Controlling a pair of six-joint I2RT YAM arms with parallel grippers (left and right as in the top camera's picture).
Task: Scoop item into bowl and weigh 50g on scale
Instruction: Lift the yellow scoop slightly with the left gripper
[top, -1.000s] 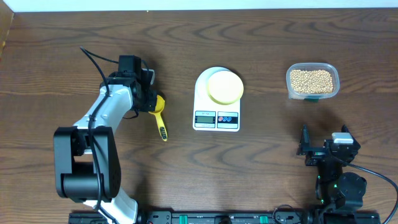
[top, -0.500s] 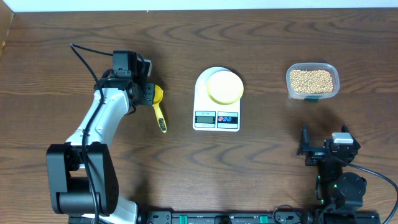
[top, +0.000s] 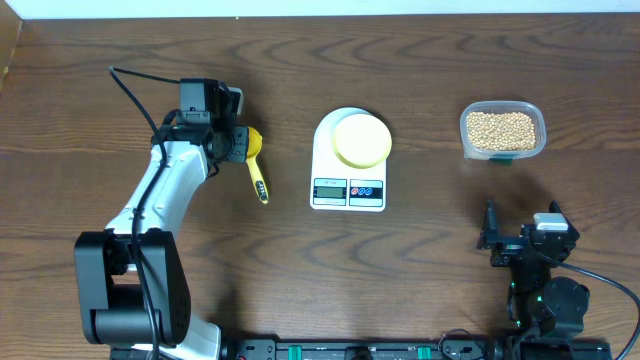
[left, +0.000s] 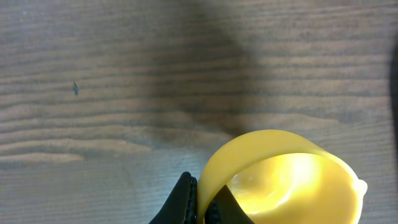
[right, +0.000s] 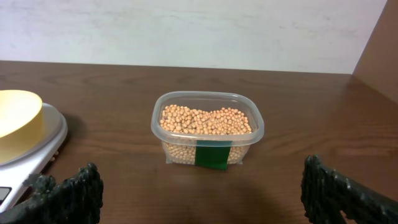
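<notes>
My left gripper (top: 238, 146) is shut on the rim of a bright yellow scoop (top: 256, 170), left of the scale; the scoop's handle points toward the table's front. In the left wrist view the black fingertips (left: 186, 198) pinch the wall of the scoop's cup (left: 292, 180), which looks empty. The pale-yellow bowl (top: 361, 139) sits on the white scale (top: 348, 191). The tan beans (top: 502, 128) fill a clear container at the right. My right gripper (top: 522, 230) rests open near the front right, facing the beans (right: 207, 121), with nothing between its fingers (right: 69, 191).
The clear plastic container (right: 209, 155) carries a green label on its front wall. The scale (right: 38, 149) and the bowl (right: 17, 121) show at the left edge of the right wrist view. Bare wood lies between the scale and the container.
My left arm has moved toward the back of the table with the scoop in its grip. The right arm has not moved.
</notes>
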